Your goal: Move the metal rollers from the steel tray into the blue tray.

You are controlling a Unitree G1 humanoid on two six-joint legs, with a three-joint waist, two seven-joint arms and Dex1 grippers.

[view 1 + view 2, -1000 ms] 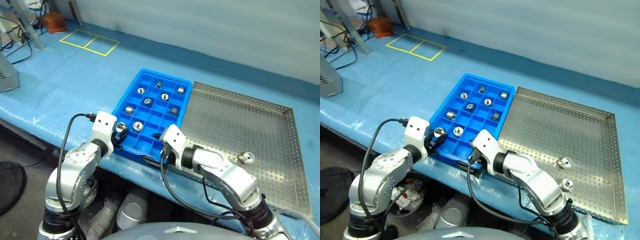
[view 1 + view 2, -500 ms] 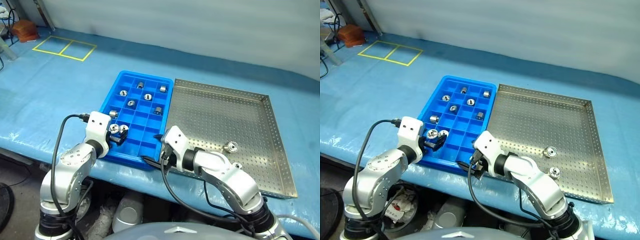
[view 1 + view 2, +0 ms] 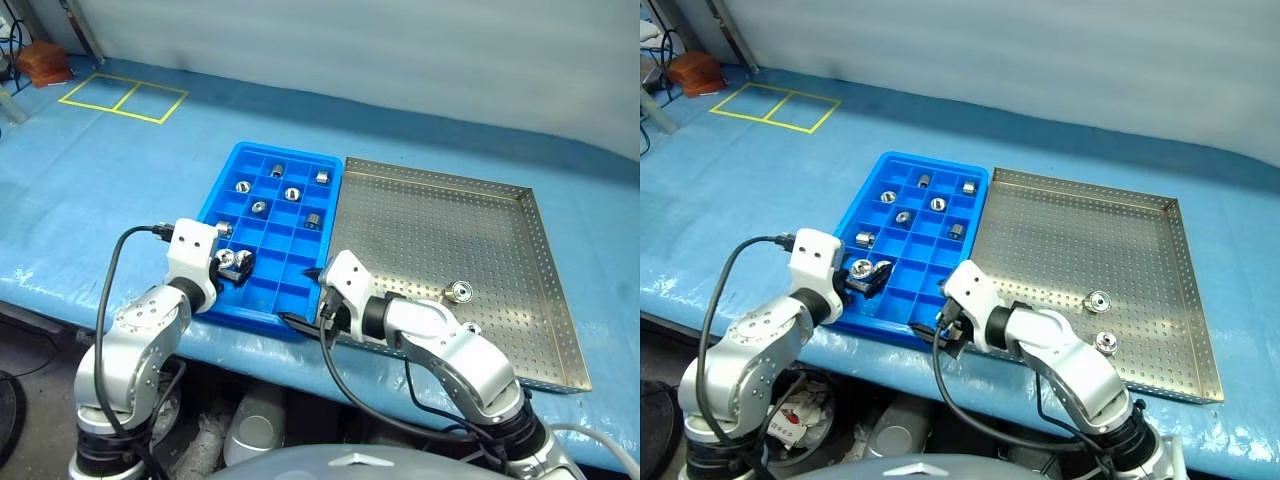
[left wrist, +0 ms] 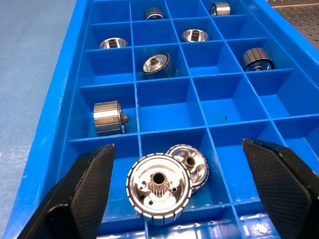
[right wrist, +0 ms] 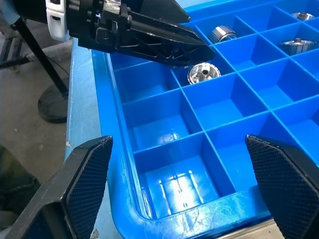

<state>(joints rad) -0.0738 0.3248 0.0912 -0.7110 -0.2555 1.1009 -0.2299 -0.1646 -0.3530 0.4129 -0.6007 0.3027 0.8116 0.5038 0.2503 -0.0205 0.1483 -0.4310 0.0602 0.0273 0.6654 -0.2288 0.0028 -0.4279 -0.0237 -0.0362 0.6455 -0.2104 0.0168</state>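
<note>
A second ago the left gripper [image 4: 182, 199] was pinched shut on a roller above the near left corner of the blue tray [image 3: 222, 190]; now its fingers [image 4: 82, 191] stand wide apart and that roller [image 4: 158, 188] sits in the second row of compartments from the near edge, leaning against a second roller [image 4: 192, 163] so that two share the same area at a divider. The right gripper [image 5: 179, 186] has kept its place over the near right corner of the same tray, its two black fingers spread wide with nothing between them. The camera has swung since then, so the whole scene sits differently in the head views. Farther back in the blue tray seven more metal rollers [image 3: 259, 207] lie one to a compartment, some on their sides, some flat side up. The steel tray [image 3: 420, 215] lies just to the right of the blue tray, their long edges touching or nearly so. Two rollers remain on its perforated floor near its near right part: one [image 3: 1099, 300] standing clear in the open, another [image 3: 1105, 342] nearer the front rim, close beside the right forearm. Both trays rest on a table covered in blue sheeting [image 3: 120, 160].
</note>
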